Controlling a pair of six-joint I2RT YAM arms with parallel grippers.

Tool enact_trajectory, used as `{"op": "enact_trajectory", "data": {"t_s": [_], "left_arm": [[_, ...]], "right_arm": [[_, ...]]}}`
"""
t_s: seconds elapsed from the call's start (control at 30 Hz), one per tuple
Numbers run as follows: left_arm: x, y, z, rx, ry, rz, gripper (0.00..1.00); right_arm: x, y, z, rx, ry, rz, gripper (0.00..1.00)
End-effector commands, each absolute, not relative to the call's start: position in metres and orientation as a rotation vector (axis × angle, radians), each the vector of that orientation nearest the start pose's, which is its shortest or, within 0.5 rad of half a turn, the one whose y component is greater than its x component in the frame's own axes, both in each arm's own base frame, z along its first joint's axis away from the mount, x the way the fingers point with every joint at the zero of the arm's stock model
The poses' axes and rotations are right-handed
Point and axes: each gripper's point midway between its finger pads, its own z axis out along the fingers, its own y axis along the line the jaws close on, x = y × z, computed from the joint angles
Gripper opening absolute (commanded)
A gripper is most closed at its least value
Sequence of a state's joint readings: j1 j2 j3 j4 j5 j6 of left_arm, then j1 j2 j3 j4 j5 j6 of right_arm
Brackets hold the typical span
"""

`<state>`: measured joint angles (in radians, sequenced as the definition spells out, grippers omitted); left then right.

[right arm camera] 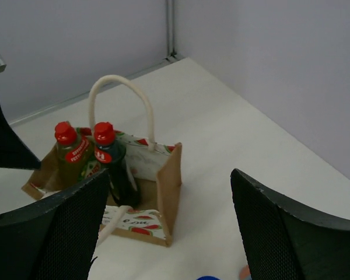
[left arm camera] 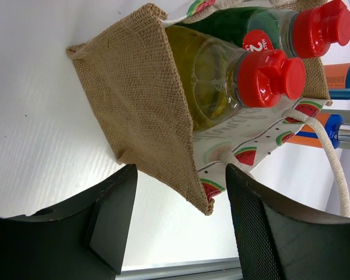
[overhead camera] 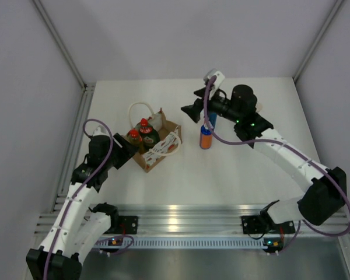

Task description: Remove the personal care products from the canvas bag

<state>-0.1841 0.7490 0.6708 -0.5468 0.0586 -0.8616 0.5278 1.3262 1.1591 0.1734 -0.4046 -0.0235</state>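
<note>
Two red-capped bottles (overhead camera: 143, 132) stand inside the canvas bag (left arm camera: 134, 99). Left gripper (left arm camera: 181, 172) open, jaws astride the bag's burlap corner edge. Right gripper (overhead camera: 191, 111) open, facing the bag, apart from it.

Left arm (overhead camera: 76, 219), right arm (overhead camera: 280, 149): white shells, black joints, purple cable (overhead camera: 96, 121) along each. Fingers (right arm camera: 291, 233) black, mesh-textured. Green LEDs (overhead camera: 252, 123) on right arm.

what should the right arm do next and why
Probably swing the right gripper over the bag and lower it onto a red-capped bottle. Its jaws are open and empty, the orange bottle already stands on the table, and two red-capped bottles sit upright in the bag, caps clear to grasp.
</note>
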Motion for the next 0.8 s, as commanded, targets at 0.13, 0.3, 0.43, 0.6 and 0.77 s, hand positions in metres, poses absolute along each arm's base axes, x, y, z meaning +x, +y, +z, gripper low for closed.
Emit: {"op": "enact_trajectory", "data": {"t_s": [0.13,0.3,0.43,0.6,0.77], "left_arm": [[0.255,-0.083,0.169,-0.741,2.135,-0.605,0.65],[0.256,-0.082,0.161,-0.752,2.159,-0.581,0.64],[0.257,-0.081,0.156,-0.762,2.173,-0.564,0.64],[0.258,-0.081,0.153,-0.765,2.181,-0.56,0.63],[0.258,-0.081,0.153,-0.761,2.186,-0.556,0.63]], "right_arm": [[0.323,0.375,0.294,-1.022,1.542,0.746,0.8],[0.316,0.419,0.282,-0.983,1.614,0.68,0.8],[0.311,0.445,0.258,-1.101,1.59,0.66,0.83],[0.331,0.45,0.255,-1.159,1.555,0.685,0.85],[0.345,0.456,0.24,-1.255,1.515,0.762,0.86]]}}
